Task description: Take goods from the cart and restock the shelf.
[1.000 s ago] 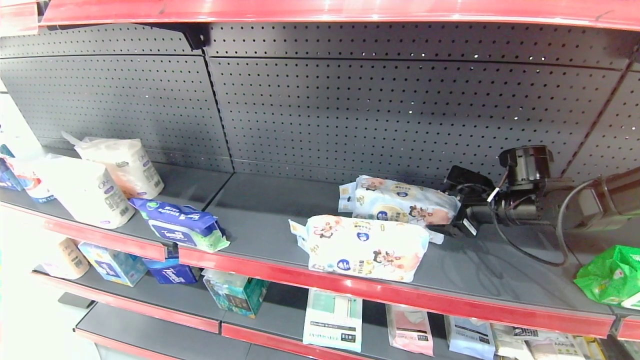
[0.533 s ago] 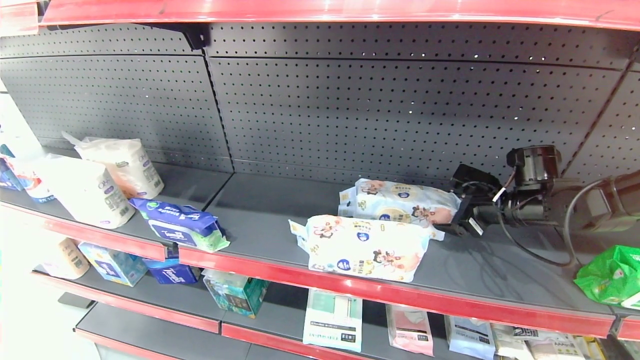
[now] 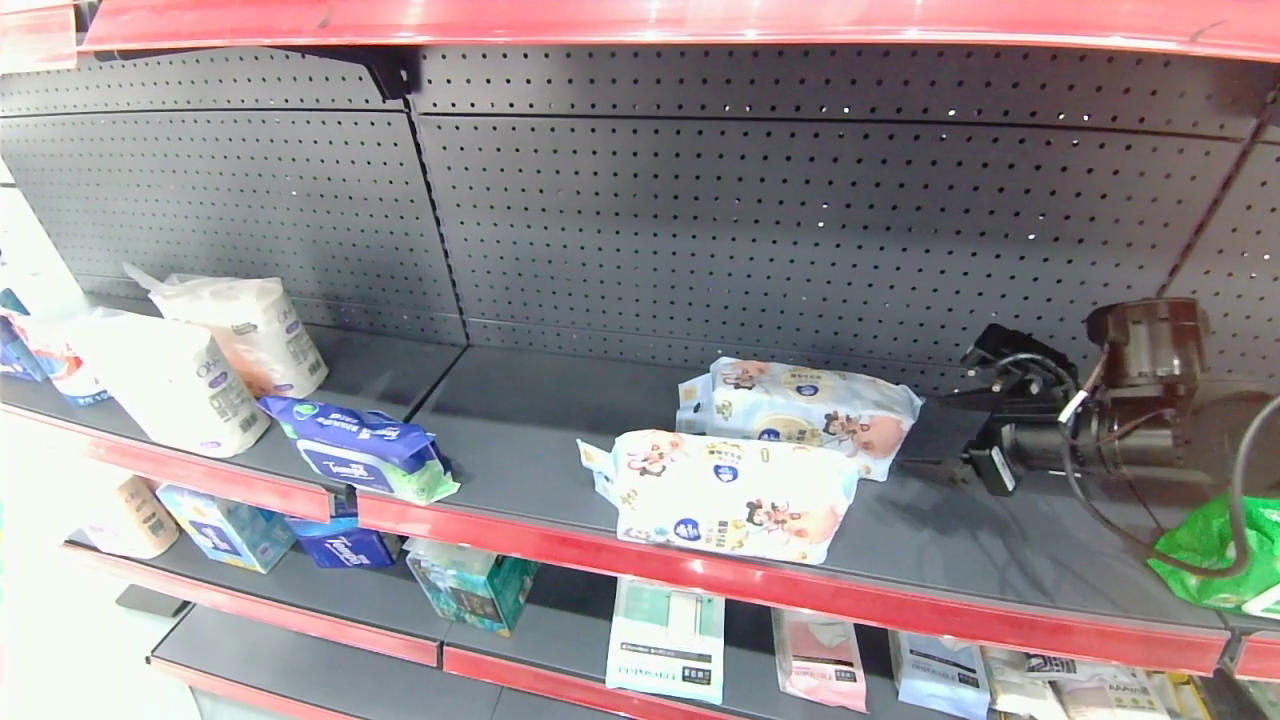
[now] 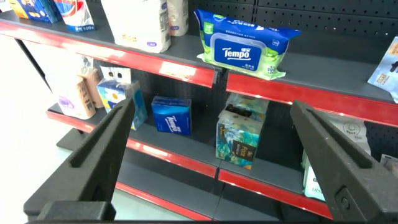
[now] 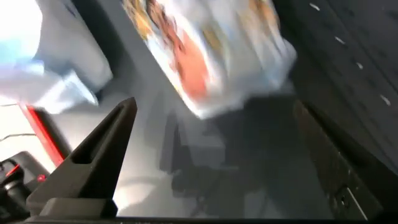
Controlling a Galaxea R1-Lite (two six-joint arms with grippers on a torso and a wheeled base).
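Shelf, grey deck with red front lip, biggest thing here. The perforated back panel rises behind it.

Two cartoon-print wipes packs lie flat on the deck, right of centre. The rear pack sits close to the back panel. The front pack is near the red lip, just in front of the rear one and maybe touching it. Both lie long side to the aisle, print up, probably so shoppers see the face. Lying flat also suits soft packs that would slump if stood up.

Two white bagged packs stand upright at the far left, one behind the other. A blue wipes pack leans at the lip beside them. A green bag sits at the far right edge.

The right gripper sits low over the deck, just beside the rear pack's right end, level with it. Its fingers are spread and hold nothing. In the right wrist view the rear pack lies ahead of the fingertips, not between them. My guess is that pack is set down and released, so this placement is done.

The left gripper hangs off to the left, below deck level, facing the lower shelves. Its fingers are wide apart and empty. It looks parked there, out of the way, with the blue wipes pack above it.
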